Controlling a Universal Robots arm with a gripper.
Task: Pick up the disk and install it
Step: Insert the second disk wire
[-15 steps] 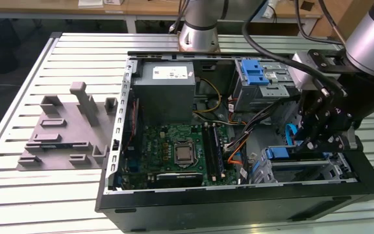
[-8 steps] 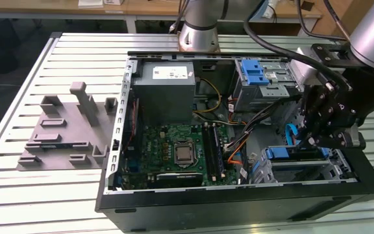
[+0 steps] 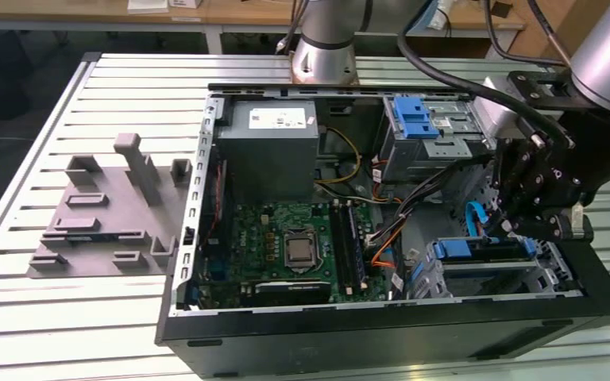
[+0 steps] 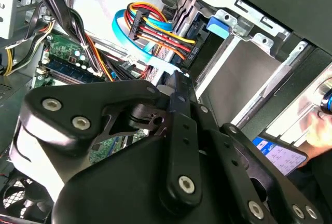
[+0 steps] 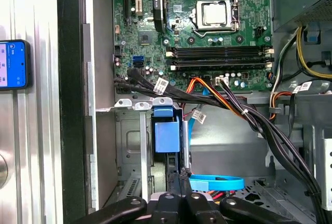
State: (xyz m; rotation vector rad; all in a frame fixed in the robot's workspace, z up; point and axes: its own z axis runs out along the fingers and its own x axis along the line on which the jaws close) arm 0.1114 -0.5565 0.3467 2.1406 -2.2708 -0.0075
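**Where the pincer meets the drive bay**

While its fingers are pressed together with nothing between them, the black robot pincer [image 3: 511,230] [image 5: 180,178] reaches into an open black desktop computer case [image 3: 390,333] on the ribbed metal tabletop [image 3: 125,79]. The flat silver-grey disk with a blue plastic frame [image 3: 480,249] [image 5: 166,133] sits slotted in a metal bay just ahead of the pincer's tips. A green motherboard [image 3: 295,238] lies farther beyond.
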